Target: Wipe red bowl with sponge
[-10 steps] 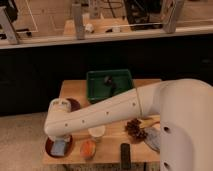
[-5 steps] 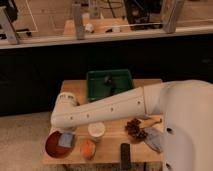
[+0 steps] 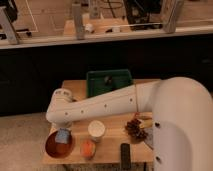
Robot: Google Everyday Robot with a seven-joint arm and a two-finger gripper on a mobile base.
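Down at about eight o'clock on the wooden table (image 3: 74, 90), from where I stand, sits the red bowl (image 3: 50, 148), right at the near-left corner. The sponge (image 3: 62, 136), a small light blue block, lies inside it toward the back wall, at the bowl's own twelve to one o'clock. The gripper (image 3: 64, 125) hangs directly over the sponge at the end of the white arm (image 3: 110, 102). The wrist above hides it, but it is closed, though I cannot tell whether it is clamped on the sponge. Just beside the bowl, at its three o'clock, is a small orange object (image 3: 87, 148), and a white cup (image 3: 96, 129) stands a little behind that, near the table's six o'clock. A green bin (image 3: 109, 82) sits at twelve o'clock along the far edge, partly crossed by the arm. A dark remote (image 3: 125, 153) lies at about five o'clock by the near edge, with a brown cluster (image 3: 135, 127) behind it at four. To my eye the wiping step itself is in hand, since the sponge is already in the bowl under the tool. What comes next likely calls for light downward pressure and a sweep around the inner surface. The strokes need to be short enough that the bowl does not slide off the corner or bump the orange object.
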